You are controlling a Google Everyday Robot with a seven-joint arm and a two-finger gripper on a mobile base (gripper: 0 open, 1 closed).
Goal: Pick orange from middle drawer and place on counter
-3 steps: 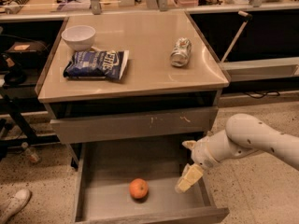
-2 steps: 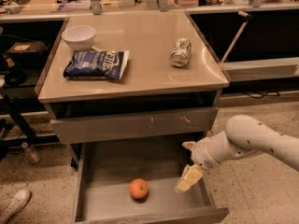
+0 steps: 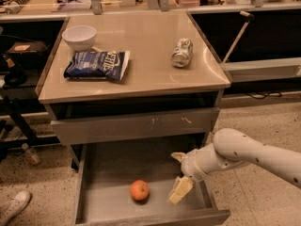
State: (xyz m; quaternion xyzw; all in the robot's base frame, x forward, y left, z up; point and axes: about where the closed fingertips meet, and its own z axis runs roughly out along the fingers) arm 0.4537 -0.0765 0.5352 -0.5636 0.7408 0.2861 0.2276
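Observation:
The orange lies on the grey floor of the pulled-out middle drawer, near its front and a little left of centre. My gripper is inside the drawer at its right side, just right of the orange and not touching it. Its two pale fingers are spread apart with nothing between them; the lower fingertip hangs close to the drawer floor. The white arm reaches in from the right. The beige counter tops the cabinet above the drawers.
On the counter are a white bowl, a blue chip bag and a crushed silver can. The shallower drawer front overhangs the back of the open drawer. A shoe and a bottle are on the floor at left.
My gripper has shifted slightly left and down, closer to the orange. The orange and the things on the counter have not moved.

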